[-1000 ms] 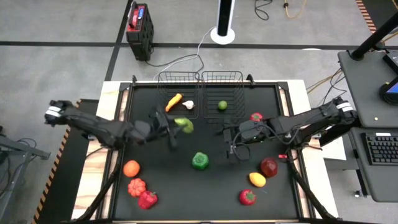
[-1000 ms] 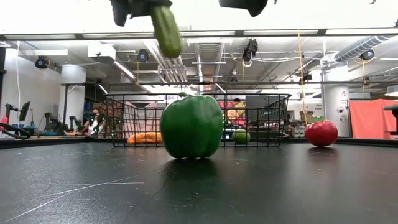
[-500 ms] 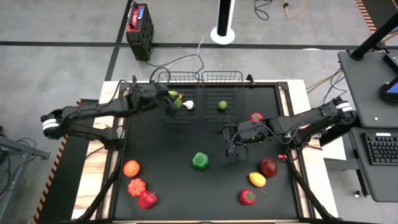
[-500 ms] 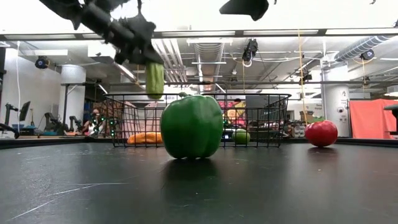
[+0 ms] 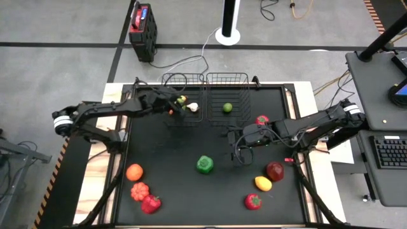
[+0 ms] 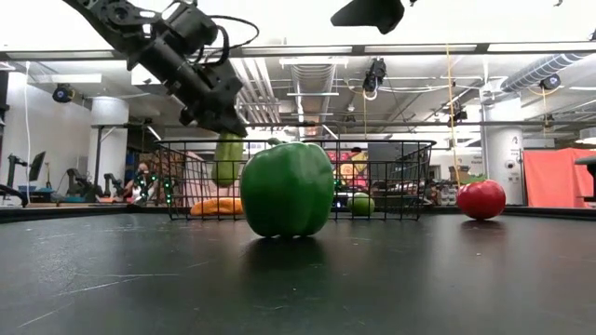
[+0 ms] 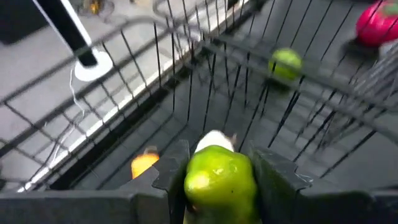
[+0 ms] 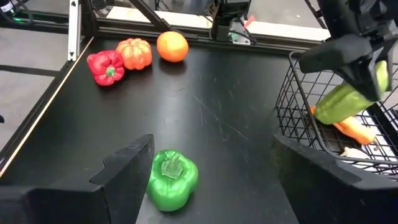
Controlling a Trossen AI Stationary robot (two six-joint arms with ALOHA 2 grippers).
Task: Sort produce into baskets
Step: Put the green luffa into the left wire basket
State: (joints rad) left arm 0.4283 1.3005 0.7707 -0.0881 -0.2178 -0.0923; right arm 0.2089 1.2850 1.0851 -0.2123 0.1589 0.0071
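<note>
Cucumber: the green cucumber [image 6: 228,158] hangs nose-down inside the left basket [image 5: 182,81], clamped in the left pincer [image 5: 175,102].
Left pincer: both fingers pressed on the cucumber's sides, poised over the left basket's floor; the left wrist view looks straight down past it.
Left basket: an orange carrot [image 8: 353,129] and a white garlic [image 5: 192,107] lie on its floor, right beneath the cucumber.
Right basket: the right basket [image 5: 227,81] sits touching the left one, a lime [image 5: 227,107] inside.
Right pincer: the right pincer [image 5: 234,140] hovers mid-tabletop, fingers spread wide, holding nothing.
Tabletop: on the black tabletop [image 5: 191,197] a green bell pepper [image 5: 204,164] stands near the centre; an orange [image 5: 134,172], a small pumpkin [image 5: 140,190] and a red bell pepper [image 5: 151,203] cluster front-left; a dark red apple [image 5: 275,170], a lemon [image 5: 263,184] and a red tomato-like piece [image 5: 253,201] sit front-right.
</note>
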